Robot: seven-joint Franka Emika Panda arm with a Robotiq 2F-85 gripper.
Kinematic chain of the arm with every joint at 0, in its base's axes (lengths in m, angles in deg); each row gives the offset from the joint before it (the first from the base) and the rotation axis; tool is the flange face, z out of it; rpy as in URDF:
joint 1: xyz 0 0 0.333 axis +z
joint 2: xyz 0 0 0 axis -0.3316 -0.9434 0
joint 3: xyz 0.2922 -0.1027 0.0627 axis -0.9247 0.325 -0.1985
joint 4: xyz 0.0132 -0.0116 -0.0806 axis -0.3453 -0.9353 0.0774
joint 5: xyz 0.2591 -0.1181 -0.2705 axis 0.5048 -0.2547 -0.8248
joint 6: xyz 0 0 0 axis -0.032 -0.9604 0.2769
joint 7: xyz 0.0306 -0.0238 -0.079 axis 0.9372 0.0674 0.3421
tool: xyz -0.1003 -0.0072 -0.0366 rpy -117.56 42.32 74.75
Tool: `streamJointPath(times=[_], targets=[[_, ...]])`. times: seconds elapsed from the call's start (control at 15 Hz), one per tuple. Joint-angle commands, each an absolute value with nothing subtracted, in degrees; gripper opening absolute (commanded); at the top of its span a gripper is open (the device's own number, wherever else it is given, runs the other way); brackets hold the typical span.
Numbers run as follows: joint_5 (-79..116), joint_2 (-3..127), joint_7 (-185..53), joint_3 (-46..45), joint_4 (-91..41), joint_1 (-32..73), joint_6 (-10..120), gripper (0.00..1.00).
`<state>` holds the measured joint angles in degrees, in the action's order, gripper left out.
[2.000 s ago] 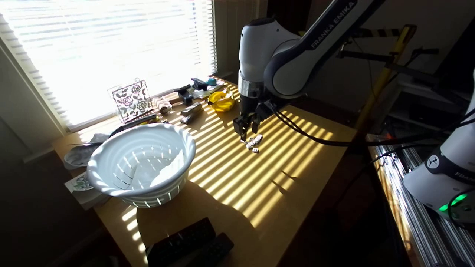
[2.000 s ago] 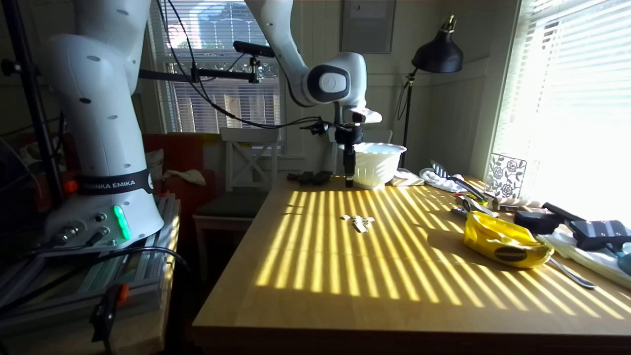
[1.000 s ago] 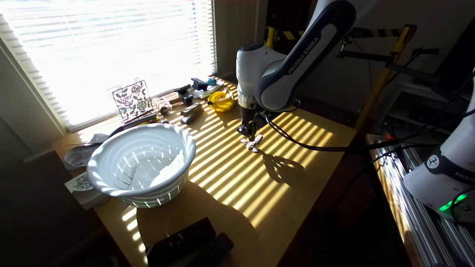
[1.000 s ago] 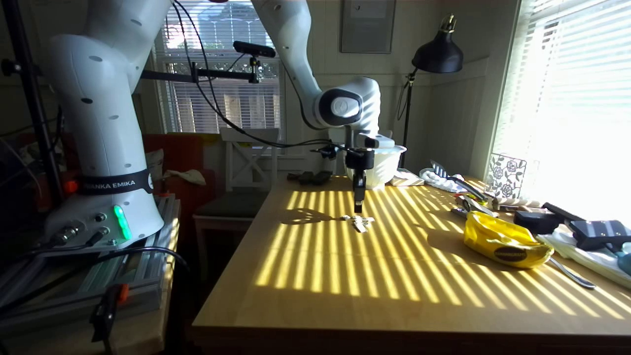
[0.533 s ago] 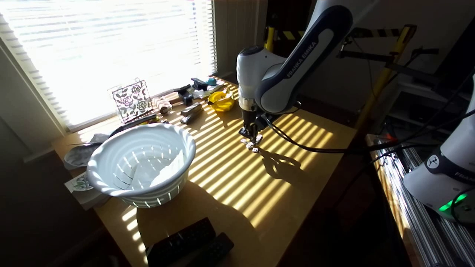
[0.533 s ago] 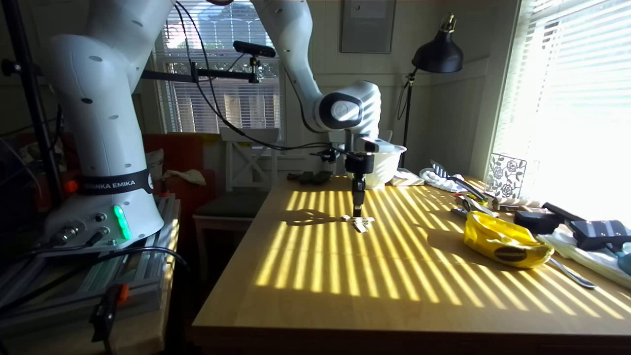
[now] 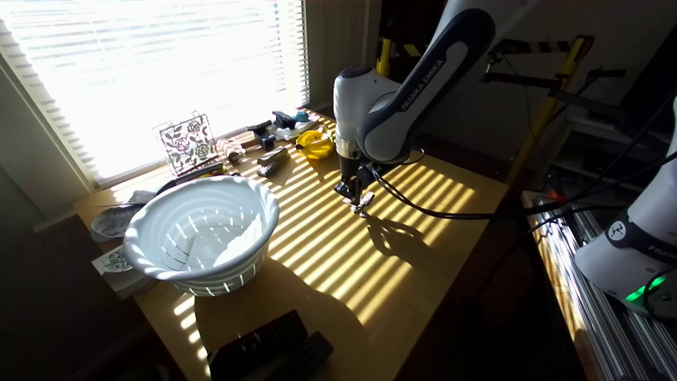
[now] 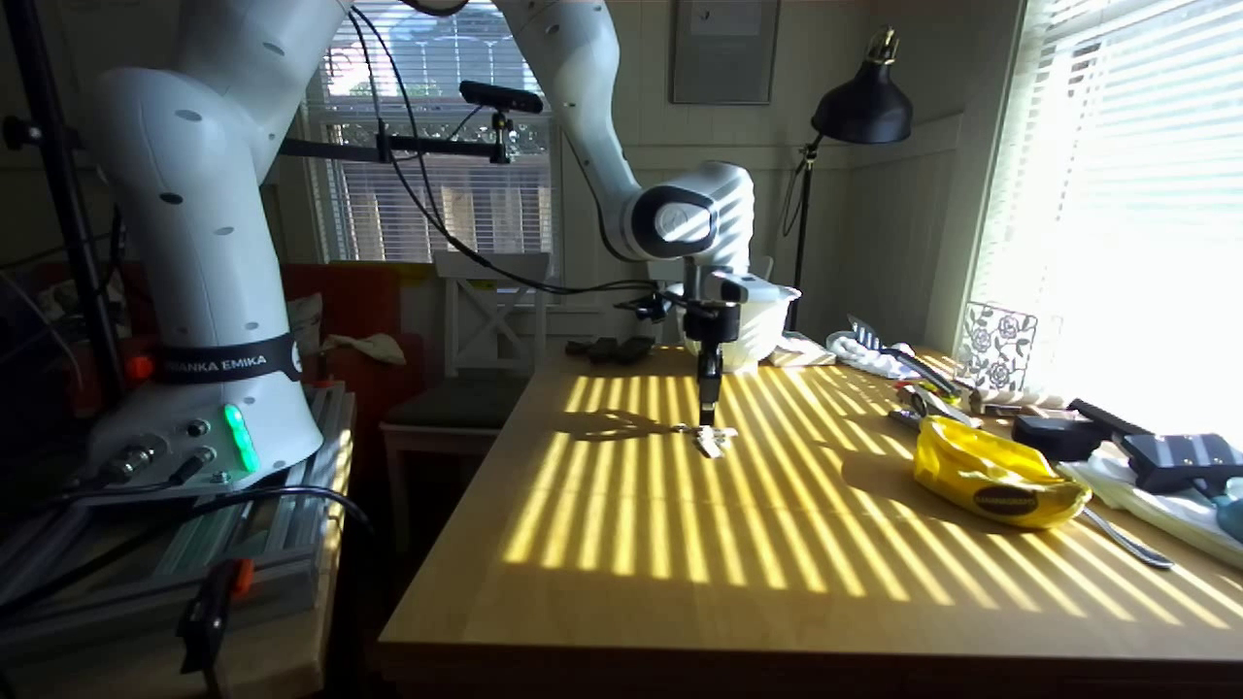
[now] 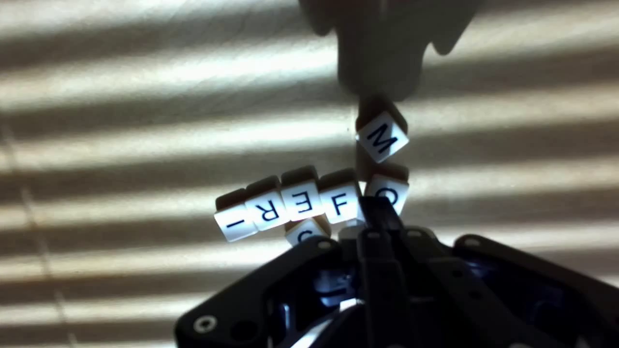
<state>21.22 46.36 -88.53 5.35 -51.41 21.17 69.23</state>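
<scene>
Wrist view: gripper (image 9: 381,212), jaws together, partly blocks letter tiles (image 9: 303,202) (ext. view: basket (image 7: 211,203) apart).

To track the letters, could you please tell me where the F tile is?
In the wrist view, the F tile lies near the middle, right of the E tile and just left of the gripper.

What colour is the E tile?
The E tile is white, lettered black; clearest in the wrist view.

White letter tiles (image 9: 303,200) clustered face-up on table (image 8: 680,607).
</scene>
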Motion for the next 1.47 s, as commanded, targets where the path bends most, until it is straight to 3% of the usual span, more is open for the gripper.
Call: streamJointPath(times=[0.0,1.4], targets=[[24.08,44.73,-88.29,4.45,-48.97,20.93,70.14,0.00],[26.91,42.72,-88.44,4.73,-46.76,20.27,69.80,0.00]])
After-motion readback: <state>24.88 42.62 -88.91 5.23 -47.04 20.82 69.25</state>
